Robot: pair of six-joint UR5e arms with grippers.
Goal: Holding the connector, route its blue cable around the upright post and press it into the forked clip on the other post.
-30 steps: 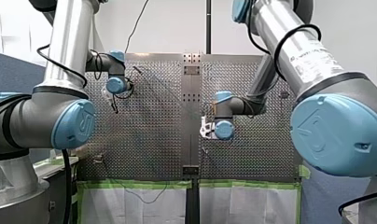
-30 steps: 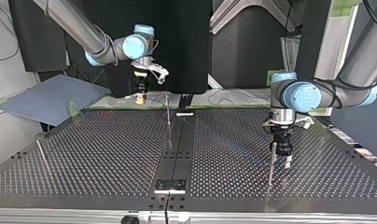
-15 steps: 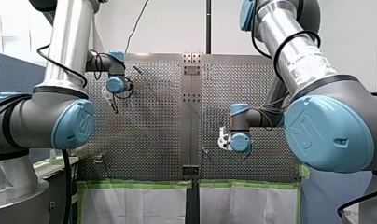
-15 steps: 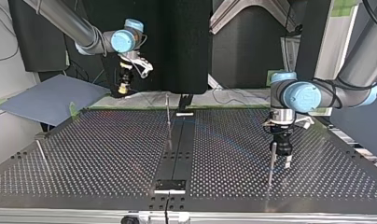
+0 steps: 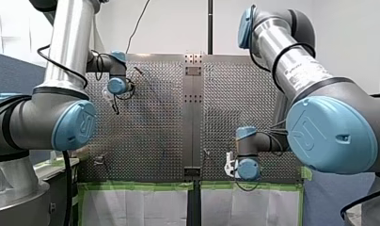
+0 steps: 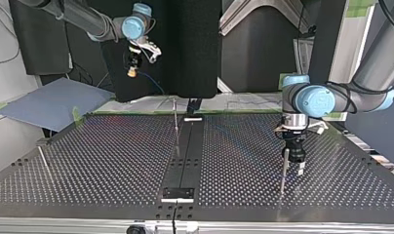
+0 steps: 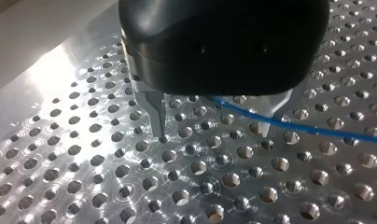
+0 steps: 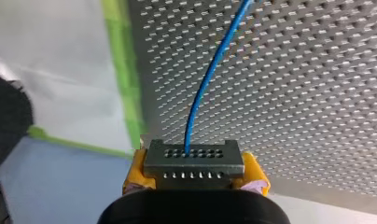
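Here my right gripper (image 8: 194,176) clamps its yellow pads (image 8: 133,173) on the connector (image 8: 194,158), high beyond the perforated table (image 8: 317,93) at the top view's left. The blue cable (image 8: 210,74) runs back toward the table, and the thin post (image 6: 175,117) stands below, rightward. My left gripper (image 7: 213,134) gapes empty.

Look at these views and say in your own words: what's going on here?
My right gripper holds the grey connector between yellow pads, above the edge of the perforated table; its blue cable trails back over it. My left gripper is open, fingertips low over the table beside an upright post, the cable running past them.
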